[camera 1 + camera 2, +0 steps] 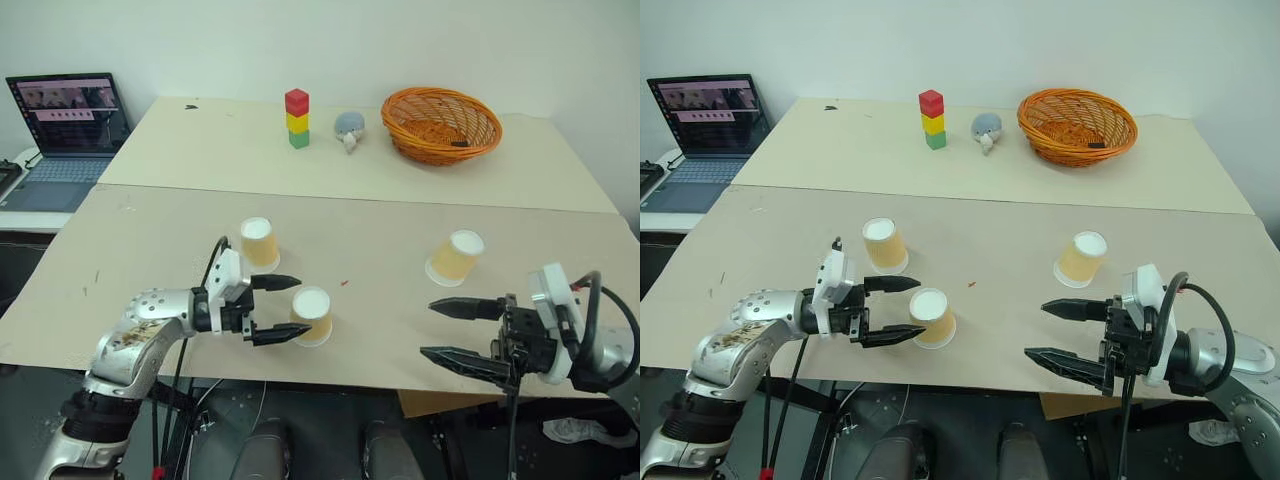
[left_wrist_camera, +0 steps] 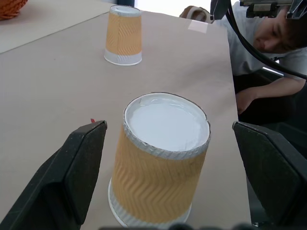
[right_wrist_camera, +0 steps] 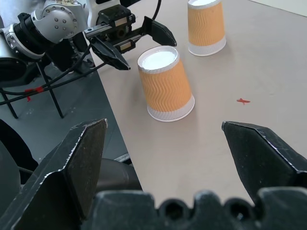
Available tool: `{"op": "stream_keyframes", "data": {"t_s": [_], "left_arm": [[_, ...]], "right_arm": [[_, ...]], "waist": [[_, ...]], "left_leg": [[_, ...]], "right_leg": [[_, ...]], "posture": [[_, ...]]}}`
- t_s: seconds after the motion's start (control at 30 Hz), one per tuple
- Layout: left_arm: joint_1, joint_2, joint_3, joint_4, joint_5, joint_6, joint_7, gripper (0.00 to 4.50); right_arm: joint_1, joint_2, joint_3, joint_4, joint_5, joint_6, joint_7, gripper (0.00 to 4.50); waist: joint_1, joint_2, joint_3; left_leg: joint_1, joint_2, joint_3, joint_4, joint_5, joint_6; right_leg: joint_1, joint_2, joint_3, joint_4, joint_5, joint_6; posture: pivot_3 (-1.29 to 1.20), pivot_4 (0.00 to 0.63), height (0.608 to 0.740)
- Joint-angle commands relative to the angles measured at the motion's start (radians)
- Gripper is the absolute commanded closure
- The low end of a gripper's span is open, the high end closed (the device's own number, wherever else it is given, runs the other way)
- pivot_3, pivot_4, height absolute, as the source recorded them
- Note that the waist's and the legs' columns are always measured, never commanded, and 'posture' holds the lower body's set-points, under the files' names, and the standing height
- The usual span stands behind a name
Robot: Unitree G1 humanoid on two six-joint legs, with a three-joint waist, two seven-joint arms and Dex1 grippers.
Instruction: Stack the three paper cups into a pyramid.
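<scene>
Nearest, one paper cup [image 1: 312,315] stands upside down, axis vertical, between the wide-open fingers of the left gripper [image 1: 275,308]; the right gripper [image 1: 462,333] gapes empty. Two more inverted cups [image 1: 258,243] [image 1: 456,257] stand apart mid-tabletop [image 1: 380,230]. Farthest, the wicker basket [image 1: 441,124] holds something small and dark.

A plain white wall [image 1: 420,45] is seen behind two tan tables set edge to edge: a far table [image 1: 230,150] and a near table [image 1: 380,320] covered in brown board. To the left, an open laptop [image 1: 65,130] with a lit screen is placed on a lower side surface. Beneath the near table's front edge, a dark floor [image 1: 330,420] is seen. The scene is evenly lit, without hard shadows.
</scene>
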Motion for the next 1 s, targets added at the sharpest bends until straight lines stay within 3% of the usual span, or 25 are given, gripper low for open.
{"op": "stream_keyframes", "data": {"t_s": [0.03,0.33,0.37,0.4,0.47,0.7,0.83,1.0], "left_arm": [[-0.020,-0.018,-0.016,0.008,0.024,-0.044,0.001,0.02],[-0.049,-0.071,-0.048,0.067,0.056,-0.080,0.006,0.02],[-0.053,-0.075,-0.049,0.073,0.058,-0.081,0.008,0.54],[-0.059,-0.080,-0.053,0.080,0.069,-0.092,0.013,0.70],[-0.069,-0.088,-0.053,0.087,0.087,-0.101,0.033,1.48],[-0.141,-0.116,-0.052,0.125,0.087,-0.114,0.029,1.48],[-0.241,-0.191,-0.099,0.173,0.122,-0.115,0.061,1.48],[-0.384,-0.369,-0.168,0.256,0.151,-0.074,0.140,1.48]], "right_arm": [[0.001,-0.002,-0.049,-0.042,0.042,-0.004,-0.015,0.00],[0.011,-0.005,-0.058,-0.060,0.058,0.000,-0.048,0.00],[0.011,-0.006,-0.058,-0.062,0.060,0.001,-0.051,0.00],[0.011,-0.006,-0.058,-0.063,0.060,0.001,-0.052,0.00],[0.012,-0.006,-0.056,-0.064,0.058,0.000,-0.055,0.00],[-0.006,-0.007,-0.053,-0.048,0.063,-0.002,-0.060,0.00],[-0.029,-0.011,-0.040,-0.035,0.059,-0.004,-0.059,0.00],[-0.050,-0.006,-0.024,-0.034,0.055,-0.004,-0.064,0.00]], "waist": [[0.000,0.000,0.000],[0.000,0.000,0.000],[0.000,0.000,0.000],[0.000,0.000,0.000],[0.000,0.000,0.000],[0.000,0.000,0.000],[0.003,0.000,0.000],[0.003,-0.001,0.000]], "left_leg": [[0.000,0.000,0.000,0.000,0.000,0.000],[0.000,0.000,0.000,0.000,0.000,0.000],[0.000,0.000,0.000,0.000,0.000,0.000],[0.000,0.000,0.000,0.000,0.000,0.000],[0.000,0.000,0.000,0.000,0.000,0.000],[0.000,0.000,0.000,0.000,0.000,0.001],[0.000,-0.001,-0.001,0.000,0.001,0.001],[-0.002,-0.002,-0.001,0.001,0.001,0.002]], "right_leg": [[0.000,0.000,0.000,0.000,0.000,0.000],[0.000,0.000,0.000,0.000,0.000,0.000],[0.000,0.000,0.000,0.000,0.000,0.000],[0.000,0.000,0.000,0.000,0.000,0.000],[0.000,0.000,0.000,0.000,0.000,0.000],[0.000,0.000,0.000,0.000,0.000,0.001],[0.001,0.000,0.000,0.000,0.001,0.001],[0.000,0.000,0.000,-0.001,0.001,0.002]], "posture": [[0.00,0.150,0.681],[0.00,0.150,0.681],[0.00,0.150,0.681],[0.00,0.150,0.681],[0.00,0.150,0.681],[0.00,0.150,0.681],[0.00,0.150,0.681],[0.00,0.150,0.681]]}}
